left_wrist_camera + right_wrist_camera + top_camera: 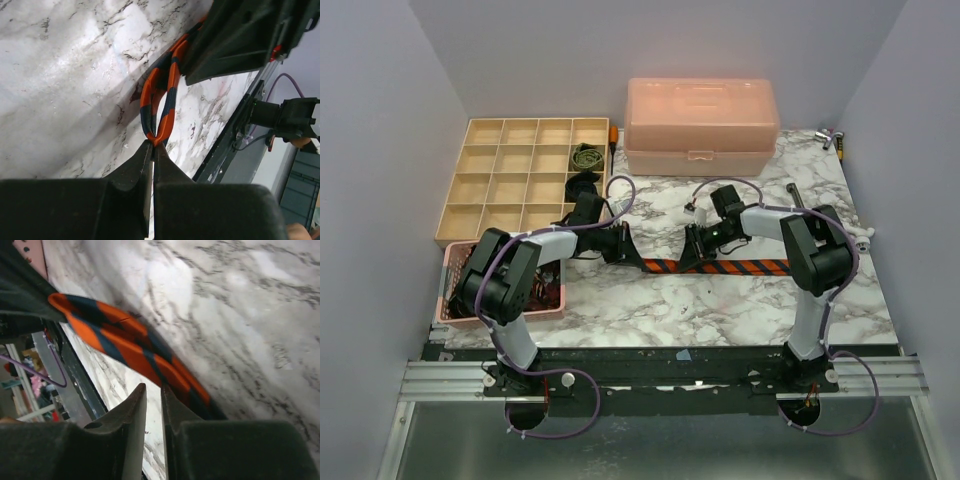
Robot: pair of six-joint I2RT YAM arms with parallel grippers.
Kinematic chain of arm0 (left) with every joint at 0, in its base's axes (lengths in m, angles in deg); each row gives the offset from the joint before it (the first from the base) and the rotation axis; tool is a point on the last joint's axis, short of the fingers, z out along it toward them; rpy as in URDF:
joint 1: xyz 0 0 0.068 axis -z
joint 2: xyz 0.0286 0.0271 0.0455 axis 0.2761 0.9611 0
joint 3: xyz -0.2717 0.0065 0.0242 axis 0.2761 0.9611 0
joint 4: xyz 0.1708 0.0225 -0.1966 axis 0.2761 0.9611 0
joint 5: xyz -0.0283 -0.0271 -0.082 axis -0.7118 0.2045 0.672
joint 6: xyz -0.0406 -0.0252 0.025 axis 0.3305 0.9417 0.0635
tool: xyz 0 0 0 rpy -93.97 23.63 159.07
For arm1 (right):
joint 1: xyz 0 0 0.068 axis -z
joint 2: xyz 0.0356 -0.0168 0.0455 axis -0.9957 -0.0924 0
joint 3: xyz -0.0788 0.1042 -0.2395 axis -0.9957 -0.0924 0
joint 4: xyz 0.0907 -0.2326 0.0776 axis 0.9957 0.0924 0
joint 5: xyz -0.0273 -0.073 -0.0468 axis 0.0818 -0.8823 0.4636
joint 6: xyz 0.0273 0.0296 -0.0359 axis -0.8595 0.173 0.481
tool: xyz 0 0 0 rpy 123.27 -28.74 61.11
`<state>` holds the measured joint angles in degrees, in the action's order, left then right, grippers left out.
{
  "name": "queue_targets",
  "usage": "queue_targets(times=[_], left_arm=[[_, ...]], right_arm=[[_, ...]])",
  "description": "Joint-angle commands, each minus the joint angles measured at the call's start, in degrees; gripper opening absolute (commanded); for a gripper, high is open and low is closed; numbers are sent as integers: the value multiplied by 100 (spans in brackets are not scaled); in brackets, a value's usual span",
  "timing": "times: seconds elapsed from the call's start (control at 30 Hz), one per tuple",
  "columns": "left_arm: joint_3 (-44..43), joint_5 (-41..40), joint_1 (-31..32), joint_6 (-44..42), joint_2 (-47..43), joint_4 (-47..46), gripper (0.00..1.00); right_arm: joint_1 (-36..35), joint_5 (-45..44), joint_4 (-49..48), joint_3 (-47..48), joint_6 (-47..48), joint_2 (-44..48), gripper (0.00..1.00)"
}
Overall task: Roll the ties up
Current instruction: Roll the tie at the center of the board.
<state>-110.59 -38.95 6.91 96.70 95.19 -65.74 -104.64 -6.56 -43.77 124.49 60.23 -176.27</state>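
An orange-and-navy striped tie (750, 267) lies flat across the marble table (720, 310). My left gripper (638, 258) is shut on its left end. In the left wrist view the jaws (153, 144) pinch a folded loop of the tie (167, 95). My right gripper (692, 258) hovers low over the tie just right of the left one. In the right wrist view its fingertips (152, 388) stand a narrow gap apart with only marble between them. The tie (135, 352) runs just past the right finger (172, 400). An olive rolled tie (586, 156) and a black one (582, 183) sit in the tray.
A wooden compartment tray (510, 180) stands at the back left and a pink lidded box (700, 125) at the back centre. A pink basket (455, 290) sits beside the left arm. Small tools (835, 140) lie at the back right, and a black rod (795, 193).
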Motion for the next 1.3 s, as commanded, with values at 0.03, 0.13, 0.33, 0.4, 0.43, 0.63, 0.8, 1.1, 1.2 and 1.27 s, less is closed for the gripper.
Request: queue_targets(times=[0.03, 0.13, 0.33, 0.4, 0.43, 0.63, 0.8, 1.1, 1.2, 1.27], left_arm=[[-56, 471, 54, -85, -384, -41, 0], [-138, 582, 185, -86, -403, -69, 0], [-427, 627, 492, 156, -143, -305, 0], [-517, 626, 545, 276, -36, -381, 0], [-560, 594, 545, 323, 14, -401, 0], [-740, 519, 612, 655, 304, -608, 0], [-983, 461, 806, 657, 410, -612, 0], [-1667, 429, 1132, 778, 1181, -598, 0], [-1776, 494, 1181, 902, 1457, -761, 0], [-1822, 566, 1190, 1020, 1645, -920, 6]], right_arm=[[18, -369, -429, 79, -276, -527, 18], [-36, -286, -518, 82, -379, -695, 17], [-119, -107, -261, 149, -254, -483, 16], [-84, -53, -92, 203, -162, -222, 18], [-44, -21, -8, 219, -117, -110, 20], [586, 278, 652, 234, 279, 265, 37], [1036, 390, 1174, 158, 862, 335, 55], [1260, 552, 1368, 65, 989, 527, 64], [1287, 561, 1479, 83, 1055, 488, 66], [1291, 559, 1488, 55, 1075, 461, 67]])
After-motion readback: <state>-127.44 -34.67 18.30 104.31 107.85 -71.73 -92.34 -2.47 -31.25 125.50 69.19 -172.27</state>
